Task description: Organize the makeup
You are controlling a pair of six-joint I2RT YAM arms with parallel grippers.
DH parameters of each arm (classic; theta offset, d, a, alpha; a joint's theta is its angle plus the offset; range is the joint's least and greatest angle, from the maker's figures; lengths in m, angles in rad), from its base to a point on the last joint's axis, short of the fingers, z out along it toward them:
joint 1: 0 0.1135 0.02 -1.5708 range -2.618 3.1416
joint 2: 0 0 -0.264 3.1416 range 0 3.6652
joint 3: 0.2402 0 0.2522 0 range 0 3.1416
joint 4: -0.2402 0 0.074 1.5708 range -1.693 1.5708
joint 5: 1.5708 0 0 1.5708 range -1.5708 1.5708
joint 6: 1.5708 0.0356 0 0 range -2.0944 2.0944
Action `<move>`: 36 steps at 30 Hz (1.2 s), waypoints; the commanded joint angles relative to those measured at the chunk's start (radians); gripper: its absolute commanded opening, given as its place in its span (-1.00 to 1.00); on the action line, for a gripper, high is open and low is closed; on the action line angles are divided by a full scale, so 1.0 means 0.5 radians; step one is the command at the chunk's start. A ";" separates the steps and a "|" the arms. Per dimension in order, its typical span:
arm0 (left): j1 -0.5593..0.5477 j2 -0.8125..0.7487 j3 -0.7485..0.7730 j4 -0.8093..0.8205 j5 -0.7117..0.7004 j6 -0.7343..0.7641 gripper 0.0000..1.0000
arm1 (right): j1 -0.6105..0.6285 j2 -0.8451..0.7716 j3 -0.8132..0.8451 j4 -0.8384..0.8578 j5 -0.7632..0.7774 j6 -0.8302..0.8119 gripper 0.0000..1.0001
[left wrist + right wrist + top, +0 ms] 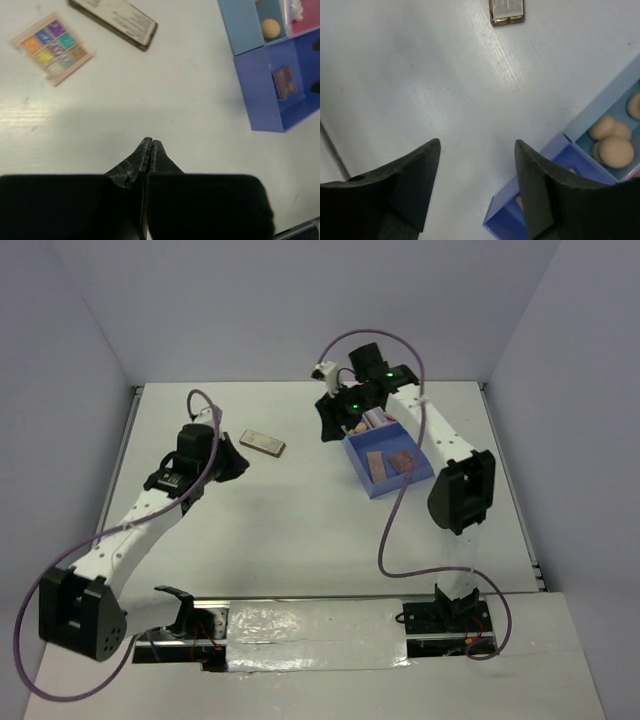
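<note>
White table [300,540]; sponges [615,150] and palettes [378,467] inside blue tray [260,95].

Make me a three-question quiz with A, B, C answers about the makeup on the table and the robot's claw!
1. Where does the multicolour palette lie?
A. flat on the table
B. in a drawer
C. on the floor

2. What colour are the sponges in the tray?
A. green
B. tan
C. black

3. How is the left claw?
A. wide open
B. shut and empty
C. shut on a brush

Answers:
1 A, it rests flat on the bare tabletop.
2 B, each one in the light-blue compartment looks tan.
3 B, its fingertips touch with nothing between them.
</note>
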 commanded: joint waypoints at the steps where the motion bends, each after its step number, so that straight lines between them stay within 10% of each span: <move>1: 0.046 -0.312 -0.096 -0.104 -0.206 0.045 -0.77 | 0.147 0.234 0.277 -0.071 0.326 0.081 0.41; 5: 0.073 -0.509 -0.161 -0.334 -0.344 -0.014 -0.04 | 0.255 0.546 0.473 0.039 0.547 0.265 0.61; 8: 0.073 -0.601 -0.170 -0.469 -0.399 -0.051 0.11 | 0.313 0.709 0.660 0.091 0.654 0.363 0.65; 16: 0.073 -0.785 -0.293 -0.559 -0.412 -0.225 0.15 | 0.360 1.019 0.888 0.196 0.609 0.339 0.99; 33: 0.073 -0.562 -0.299 -0.415 -0.369 -0.342 0.19 | 0.458 0.905 0.677 0.738 0.572 0.149 0.93; 35: 0.073 -0.415 -0.253 -0.360 -0.390 -0.421 0.07 | 0.409 0.760 0.410 0.864 0.526 0.171 0.82; 36: 0.073 -0.353 -0.229 -0.338 -0.403 -0.446 -0.40 | 0.388 0.625 0.346 0.953 0.496 0.171 0.77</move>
